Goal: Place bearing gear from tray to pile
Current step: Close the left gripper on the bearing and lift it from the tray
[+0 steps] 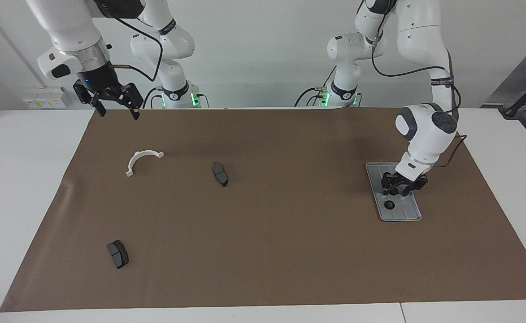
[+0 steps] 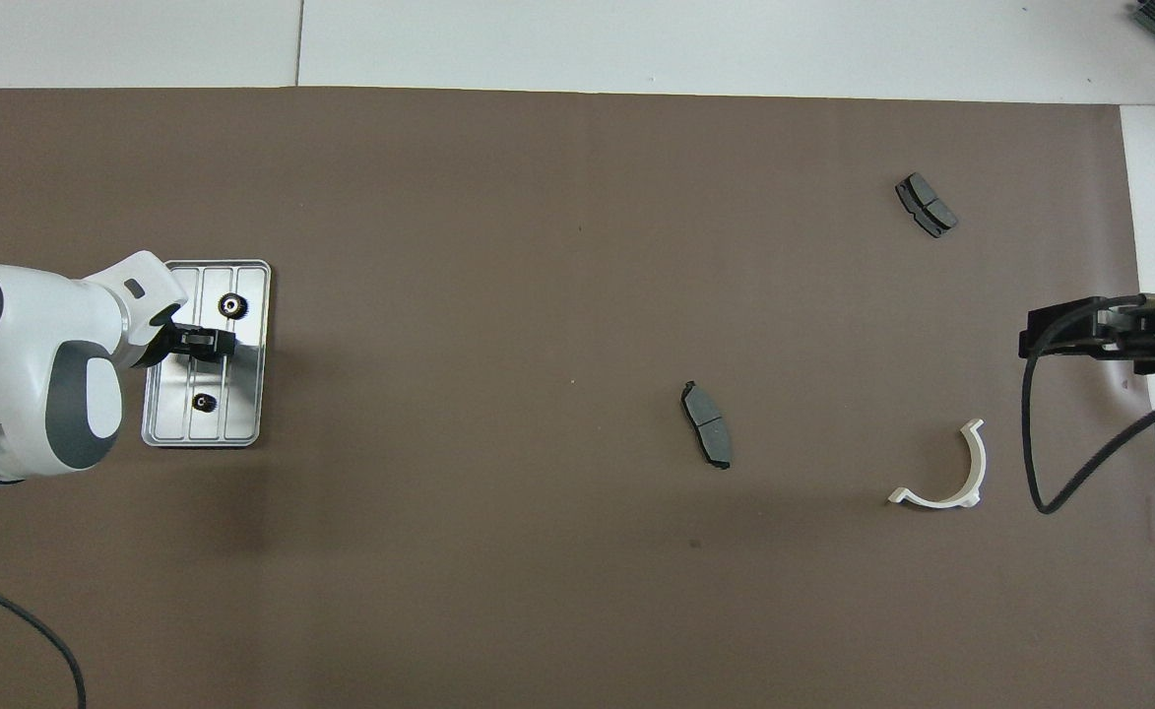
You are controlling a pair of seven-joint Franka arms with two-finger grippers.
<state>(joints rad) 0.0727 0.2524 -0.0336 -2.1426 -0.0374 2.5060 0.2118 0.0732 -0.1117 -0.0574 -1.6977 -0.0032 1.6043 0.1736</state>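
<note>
Biggest thing you've got is the table (image 1: 29, 188), white, with a big brown mat (image 1: 263, 251) spread over most of it. Next down in size is the silver ridged tray (image 2: 247, 345), sitting on the mat toward the left arm's end of the table.

Your left pincer (image 1: 402, 187) is right down over the tray, around its middle. It looks like there's a small black gear between the fingers in the facing view, but they're partly open and holding nothing.

Your right pincer (image 1: 115, 104) is waiting up in the air over the mat's edge at the right arm's end, fingers spread wide with nothing in them.

Then the loose stuff on the mat: a white half-ring (image 1: 142, 160) toward the right arm's end, a dark grey brake pad (image 1: 220, 174) nearer the middle of the mat, and a second brake pad (image 1: 118, 254) much farther from the robots than the half-ring.

Smallest of all, the black gears: one gear (image 2: 232, 305) lies in the tray's end farthest from the robots, another gear (image 2: 204, 402) toward its near end. Both are still in the tray.
</note>
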